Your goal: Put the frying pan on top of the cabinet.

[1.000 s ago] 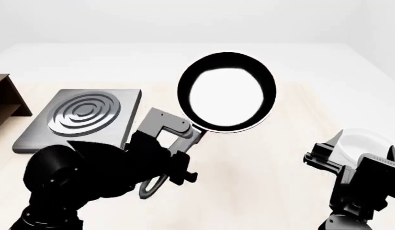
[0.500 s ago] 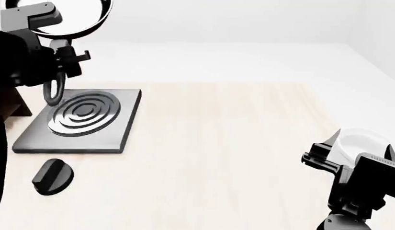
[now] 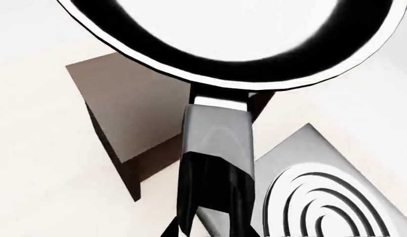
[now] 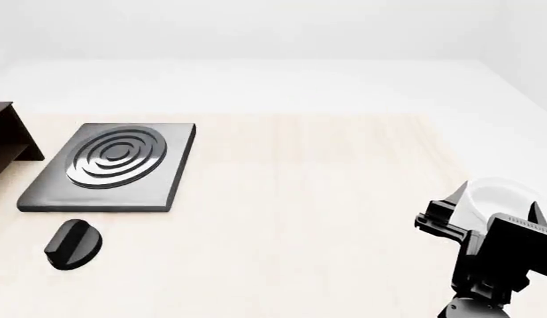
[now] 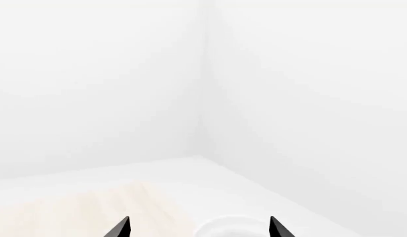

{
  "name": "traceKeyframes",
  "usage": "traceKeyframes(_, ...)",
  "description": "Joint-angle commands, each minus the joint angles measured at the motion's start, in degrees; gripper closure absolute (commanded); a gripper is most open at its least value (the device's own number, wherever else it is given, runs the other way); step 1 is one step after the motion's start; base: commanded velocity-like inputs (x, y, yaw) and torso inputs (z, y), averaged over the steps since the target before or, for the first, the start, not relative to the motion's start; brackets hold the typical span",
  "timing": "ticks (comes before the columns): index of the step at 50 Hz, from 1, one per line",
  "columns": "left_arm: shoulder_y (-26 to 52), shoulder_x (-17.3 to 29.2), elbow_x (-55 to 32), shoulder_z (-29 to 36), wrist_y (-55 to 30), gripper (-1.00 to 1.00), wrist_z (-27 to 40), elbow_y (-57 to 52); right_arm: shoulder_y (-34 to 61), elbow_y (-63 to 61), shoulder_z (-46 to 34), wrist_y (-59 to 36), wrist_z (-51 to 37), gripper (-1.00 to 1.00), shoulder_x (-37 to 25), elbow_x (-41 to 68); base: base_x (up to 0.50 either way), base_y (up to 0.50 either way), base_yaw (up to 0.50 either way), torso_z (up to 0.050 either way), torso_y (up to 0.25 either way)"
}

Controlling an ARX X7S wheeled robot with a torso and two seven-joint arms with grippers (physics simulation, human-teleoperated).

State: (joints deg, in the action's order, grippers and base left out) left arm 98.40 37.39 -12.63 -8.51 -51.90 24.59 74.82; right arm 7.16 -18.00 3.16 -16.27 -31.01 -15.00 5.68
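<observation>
While the left gripper [image 3: 213, 207] shows only as dark metal low in its wrist view, it is evidently clamped on the handle [image 3: 216, 138] of the frying pan [image 3: 230, 34], since the handle runs straight out from it and the pan hangs in the air. Pan held out ahead of the wrist, glossy inside up, roughly level. Beneath it lies the flat top of the cabinet [image 3: 134, 108], with the hotplate [image 3: 321, 197] just beside (only a corner of each shows). Judgement: the carry is near its end; the pan sits above the cabinet so it can be lowered flat onto the top, and what remains is to lower and release.

Head view: left arm and pan out of frame; cabinet edge [image 4: 8, 136] at far left, a black knob [image 4: 72, 244] near the hotplate.

Right gripper [image 5: 198, 228] idle, fingertips spread wide apart, holding nothing, parked by the white bowl [image 4: 498, 195], clear of the work.
</observation>
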Motion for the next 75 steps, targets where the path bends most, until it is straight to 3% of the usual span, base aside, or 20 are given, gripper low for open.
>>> traceKeyframes(1, -1.19, 4.5, 0.39, -6.65, -0.18, 1.0, 3.18, -5.04, 0.12, 0.6, -0.76, 0.11, -0.12, -1.0, -0.01, -0.14, 0.0, 0.0, 0.0, 0.0, 0.0)
traceKeyframes(32, 3.8, 1.55, 5.04, -2.76, 3.04, 1.0, -0.51, -0.06, 0.51, 1.36, -2.15, 0.01, -0.32, -1.0, -0.28, 0.12, 0.0, 0.0, 0.0, 0.001, 0.094)
traceKeyframes(39, 4.01, -2.96, 9.19, 2.58, 1.92, 1.0, -6.72, 0.1, 0.54, 1.9, -2.58, 0.48, -0.37, -1.0, -0.2, 0.1, 0.0, 0.0, 0.0, 0.0, 0.0)
traceKeyframes(44, 3.7, -4.82, 10.98, 3.54, 1.93, 1.0, -6.28, 0.12, 0.39, 1.18, -2.63, 0.01, -0.45, -1.0, -0.41, 0.18, 0.0, 0.0, 0.0, 0.0, -0.05)
traceKeyframes(52, 3.01, -5.27, 11.2, 2.06, 2.66, 1.0, -5.57, 0.13, 0.16, 1.72, -2.48, 0.53, -0.61, -1.0, -0.52, 0.31, 0.0, 0.0, 0.0, 0.0, -0.25)
traceKeyframes(56, 3.19, -4.18, 9.1, -2.27, 3.48, 1.0, -3.32, 0.12, 0.17, 1.78, -2.65, 0.5, -0.67, -1.0, -0.52, 0.34, 0.0, 0.0, 0.0, 0.0, -0.218)
traceKeyframes(75, 3.49, -0.74, 8.43, -10.05, 7.6, 1.0, 1.95, 0.07, 0.3, 1.57, -3.32, 0.07, -0.86, -1.0, -0.85, 0.43, 0.0, 0.0, 0.0, 0.0, 0.0)
